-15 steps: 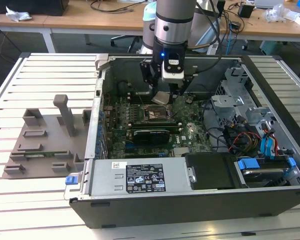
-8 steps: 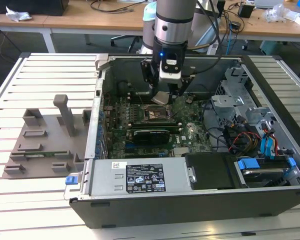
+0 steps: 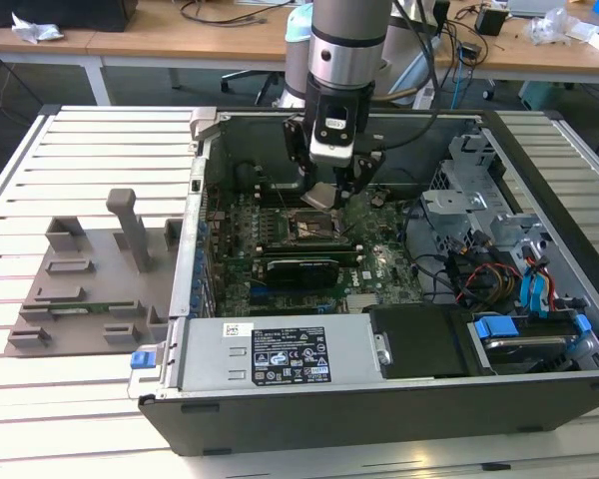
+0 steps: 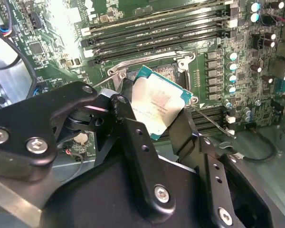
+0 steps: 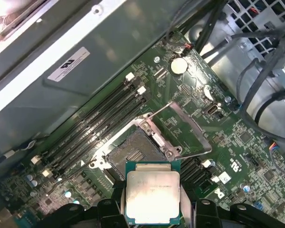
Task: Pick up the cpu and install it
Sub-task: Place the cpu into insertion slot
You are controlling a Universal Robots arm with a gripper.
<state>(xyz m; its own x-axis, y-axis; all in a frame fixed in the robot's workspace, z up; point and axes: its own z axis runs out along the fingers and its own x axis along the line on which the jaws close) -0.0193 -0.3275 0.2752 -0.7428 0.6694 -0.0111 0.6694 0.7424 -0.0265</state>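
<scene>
My gripper (image 3: 321, 193) is shut on the cpu (image 5: 152, 195), a small square chip with a silvery top plate and a teal rim. The black fingers (image 4: 133, 137) clamp its two opposite edges, as both wrist views show; the cpu (image 4: 159, 102) is tilted. It hangs just above the motherboard, close over the open socket (image 5: 133, 154), whose metal load frame (image 5: 185, 130) stands swung open. In the exterior view the cpu (image 3: 319, 196) is a pale square under the arm, above the socket (image 3: 316, 228) inside the open computer case (image 3: 280, 399).
Memory slots (image 5: 99, 123) run beside the socket. A black expansion card (image 3: 301, 267) lies just in front of it. Drive cages and cables (image 3: 499, 249) take up the exterior view's right of the case. A grey fixture (image 3: 90, 279) stands on the slatted table at the left.
</scene>
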